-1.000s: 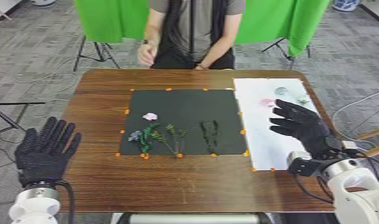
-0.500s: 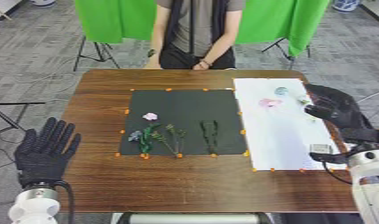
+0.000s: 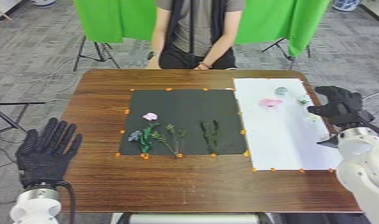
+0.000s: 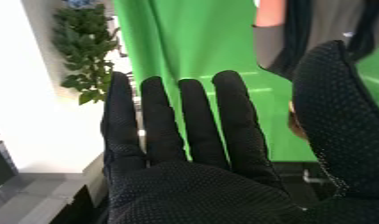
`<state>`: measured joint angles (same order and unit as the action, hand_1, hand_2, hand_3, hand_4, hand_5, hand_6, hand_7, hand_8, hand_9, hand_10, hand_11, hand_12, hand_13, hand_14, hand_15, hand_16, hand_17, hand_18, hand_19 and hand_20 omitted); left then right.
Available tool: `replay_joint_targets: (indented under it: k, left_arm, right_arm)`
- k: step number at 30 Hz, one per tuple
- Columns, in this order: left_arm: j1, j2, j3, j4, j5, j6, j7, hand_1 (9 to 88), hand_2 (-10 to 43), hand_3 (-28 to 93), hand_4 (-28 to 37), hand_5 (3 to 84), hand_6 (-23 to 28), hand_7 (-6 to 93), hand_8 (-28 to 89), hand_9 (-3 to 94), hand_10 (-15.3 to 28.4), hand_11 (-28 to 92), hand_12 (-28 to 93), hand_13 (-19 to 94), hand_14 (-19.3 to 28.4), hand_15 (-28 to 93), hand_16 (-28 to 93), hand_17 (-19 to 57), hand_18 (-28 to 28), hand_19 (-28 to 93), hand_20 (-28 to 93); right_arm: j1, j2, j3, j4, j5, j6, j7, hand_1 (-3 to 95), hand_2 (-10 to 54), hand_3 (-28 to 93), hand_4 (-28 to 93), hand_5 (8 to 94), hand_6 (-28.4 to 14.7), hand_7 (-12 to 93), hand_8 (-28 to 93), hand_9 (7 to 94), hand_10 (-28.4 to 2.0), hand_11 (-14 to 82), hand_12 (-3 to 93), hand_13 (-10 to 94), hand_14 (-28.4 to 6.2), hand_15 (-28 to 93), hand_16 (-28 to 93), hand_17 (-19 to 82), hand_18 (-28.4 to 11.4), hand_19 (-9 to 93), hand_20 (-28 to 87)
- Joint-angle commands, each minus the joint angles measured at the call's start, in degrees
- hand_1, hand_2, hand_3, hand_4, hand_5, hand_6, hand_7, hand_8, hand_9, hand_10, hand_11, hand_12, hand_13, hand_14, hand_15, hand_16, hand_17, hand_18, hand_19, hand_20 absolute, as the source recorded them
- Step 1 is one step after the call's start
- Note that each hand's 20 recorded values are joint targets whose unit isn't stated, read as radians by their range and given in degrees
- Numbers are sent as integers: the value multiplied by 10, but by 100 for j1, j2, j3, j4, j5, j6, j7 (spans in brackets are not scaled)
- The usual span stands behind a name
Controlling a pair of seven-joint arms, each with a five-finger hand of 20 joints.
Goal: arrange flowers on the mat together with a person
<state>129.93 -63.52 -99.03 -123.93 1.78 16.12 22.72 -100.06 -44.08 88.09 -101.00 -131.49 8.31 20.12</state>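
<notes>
Right hand [image 3: 341, 104] has swung off the white sheet [image 3: 288, 142] and out to the right edge of the counter [image 3: 212, 192] since a second ago. Its fingers [image 4: 243, 120] are straight with small gaps between them, thumb spread wide. Left hand [image 3: 43, 155] is palm-flat looking at the counter's left edge, fingers straight and a bit apart too. On the white sheet, near the right hand, there's a pink flower [image 3: 271, 103] with a pale blue-green flower [image 3: 281, 91] just beside it. Over on the dark mat [image 3: 181, 105] you've got a pale pink bloom [image 3: 150, 116], then below it a bluish sprig [image 3: 136, 136], some thin green stems [image 3: 173, 139] and a darker leafy pair [image 3: 209, 136] off to their right. Orange tape [image 3: 169, 89] dots the mat's edges. Green cloth [image 3: 114, 25] hangs behind it all.
</notes>
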Motion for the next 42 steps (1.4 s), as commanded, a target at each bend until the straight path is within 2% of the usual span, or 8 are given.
replay_joint_targets:
  k: [1,9,13,21,24,29,35,42]
  left_arm:
    - [-56,-3,45,55,1,-3,-91,295,145,738,-283,462,81,133,-107,412,140,198,68,316,153,305,-70,-64,155,405,98]
    - [-79,-26,73,72,-15,-14,-125,295,145,738,-283,462,81,132,-107,411,141,197,68,316,153,307,-70,-65,155,404,98]
    - [-79,-58,62,76,-87,-6,-120,295,145,738,-283,461,81,133,-107,411,141,197,68,317,153,308,-70,-65,155,405,98]
    - [-85,-86,79,110,-174,48,-125,316,120,741,-283,458,80,137,-108,412,139,200,69,320,153,312,-71,-65,156,407,100]
    - [-92,-94,93,115,-277,95,-111,317,120,739,-283,460,81,138,-109,413,138,201,68,321,153,314,-71,-65,157,408,100]
    - [-123,-105,114,111,-269,115,-123,317,121,740,-283,463,83,139,-109,415,138,205,69,321,153,317,-72,-64,157,411,102]
    - [-132,-124,166,80,-323,432,-121,318,122,742,-283,467,85,144,-108,416,139,209,70,323,153,321,-73,-63,157,412,102]
    - [-98,-94,175,81,-397,354,-51,316,126,745,-283,474,88,145,-110,421,141,212,69,325,154,328,-75,-62,158,415,103]
  right_arm:
    - [164,36,-15,192,290,-640,685,293,-46,820,-268,390,-30,160,-124,390,-118,77,118,330,-140,93,196,113,-167,446,178]
    - [-61,-45,102,399,893,-1011,573,298,-53,828,-268,398,-30,164,-126,399,-118,81,117,336,-144,103,216,96,-177,465,178]
    - [123,-17,-178,669,964,-1162,595,338,-88,834,-277,388,-9,172,-134,398,-94,77,110,343,-128,129,238,90,-185,516,218]
    - [106,-93,-504,935,1368,-654,443,442,-95,803,-282,425,33,245,-174,461,-55,121,111,382,-94,217,234,109,-172,538,238]
    - [131,-111,-544,947,1478,-626,400,440,-95,795,-283,423,28,249,-180,460,-59,122,113,382,-94,231,230,106,-171,532,233]
    - [267,-85,-734,991,1305,-637,234,434,-95,793,-283,418,17,241,-177,453,-67,119,113,383,-95,238,221,103,-171,526,227]
    - [440,-93,-949,1023,1193,-572,100,453,-95,782,-283,413,22,247,-178,438,-56,116,106,369,-94,224,206,108,-162,517,215]
    - [524,-71,-1317,1070,753,-259,353,504,-95,738,-283,544,68,299,-186,595,-44,177,139,435,-69,283,215,129,-150,533,220]
